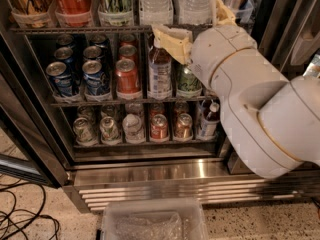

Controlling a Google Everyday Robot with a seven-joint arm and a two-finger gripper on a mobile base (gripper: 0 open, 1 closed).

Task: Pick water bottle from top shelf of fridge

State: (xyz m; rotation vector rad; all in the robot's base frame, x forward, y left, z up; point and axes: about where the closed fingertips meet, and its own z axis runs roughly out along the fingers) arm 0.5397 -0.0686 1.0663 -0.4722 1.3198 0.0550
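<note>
The fridge (pixel 165 176) stands open in front of me, with its steel base panel low in view. On the top shelf (pixel 75 29) two clear ribbed water bottles show only their lower parts, one (pixel 156 3) left of the other (pixel 194 2). My gripper (pixel 189 21) is at the height of the top shelf's front rail, right in front of the right water bottle. Its tan fingers are spread apart and hold nothing: one finger (pixel 171 40) points left below the left bottle, the other (pixel 222 10) points up at the right.
A Coca-Cola bottle (pixel 74 1) and other drinks stand at the left of the top shelf. The middle rack holds cans and a brown-drink bottle (pixel 160 69); the lowest rack holds short cans (pixel 159 126). A clear plastic bin (pixel 152 223) and cables (pixel 22 219) lie on the floor.
</note>
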